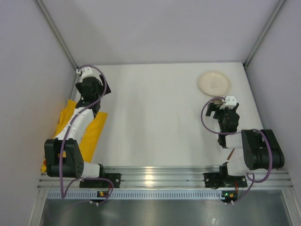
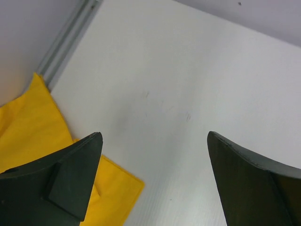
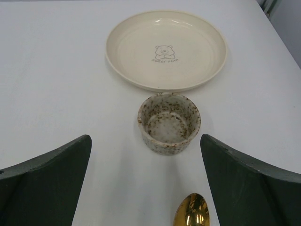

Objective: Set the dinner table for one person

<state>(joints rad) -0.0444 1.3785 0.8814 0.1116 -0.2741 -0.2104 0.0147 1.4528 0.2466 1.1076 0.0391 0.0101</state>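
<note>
My left pincer [image 2: 154, 136]: open above white matte counter [image 2: 188, 70], yellow cloth mat [image 2: 28, 122] near.
My right pincer [image 3: 145, 141]: open, facing speckled ceramic cup [image 3: 169, 123].

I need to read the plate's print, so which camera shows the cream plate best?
Right wrist view: the cream plate is close, its bear print legible. Top view shows the plate small, print unreadable; left wrist view lacks it.
</note>
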